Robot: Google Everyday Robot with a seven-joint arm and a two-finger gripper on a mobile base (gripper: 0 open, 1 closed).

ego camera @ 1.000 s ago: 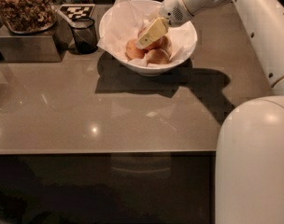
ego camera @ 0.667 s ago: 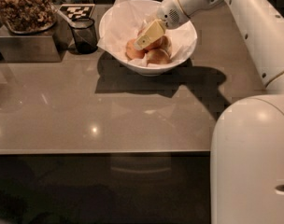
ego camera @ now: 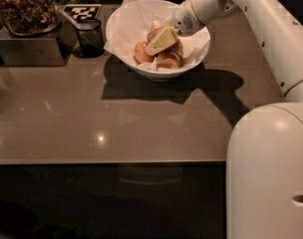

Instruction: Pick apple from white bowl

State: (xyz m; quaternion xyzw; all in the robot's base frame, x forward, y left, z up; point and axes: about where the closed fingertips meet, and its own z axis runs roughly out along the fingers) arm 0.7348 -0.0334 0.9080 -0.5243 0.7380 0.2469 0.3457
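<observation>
I see the claw [ego camera: 151,48] low in the bowl [ego camera: 122,28] at 12 o'clock on the desk [ego camera: 91,113], over the mid-bowl apple [ego camera: 154,34], opening unclear; apple's likely firm, smooth, slippery, so I'd pinch its widest middle.

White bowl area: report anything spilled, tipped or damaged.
Nothing stands out. The white bowl sits upright, apples and paper lining inside; the gripper is down among the apples; the dark cup stands upright beside it.
</observation>
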